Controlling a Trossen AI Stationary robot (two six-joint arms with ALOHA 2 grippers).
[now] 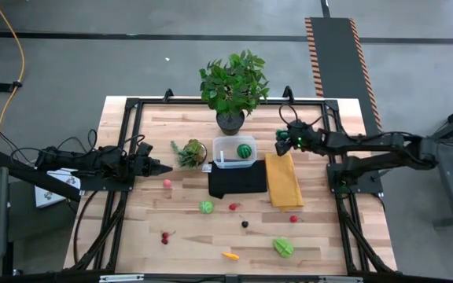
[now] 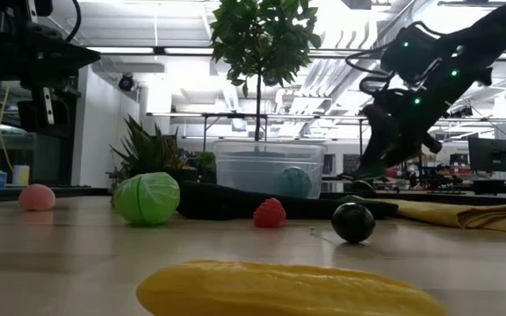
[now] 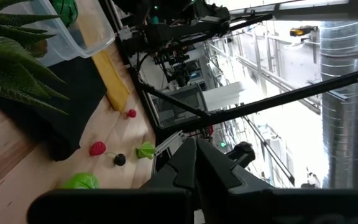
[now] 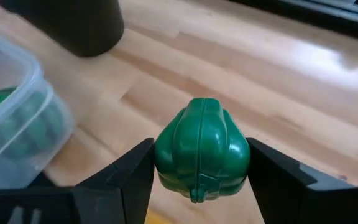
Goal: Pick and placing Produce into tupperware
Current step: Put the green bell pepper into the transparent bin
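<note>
The clear tupperware stands on the far end of a black cloth, with a dark green striped ball inside it. To its right, my right gripper is shut on a dark green pepper-shaped piece, held above the wood beside the box. Loose produce lies on the near half of the table: a light green cabbage, a pink ball, red berries, a black ball, a yellow piece and a leafy green piece. My left gripper waits shut at the left. My right gripper pinches the green pepper-shaped piece between its two fingers, one on each of its opposite sides. The fingers slant downward, coming from the table's right side. The piece is lifted clear of the table, its ribbed rounded end facing the wrist camera.
A small spiky plant stands left of the tupperware, and a big leafy potted plant stands behind it. A yellow cloth lies right of the black cloth, below my right gripper. A black frame borders the table.
</note>
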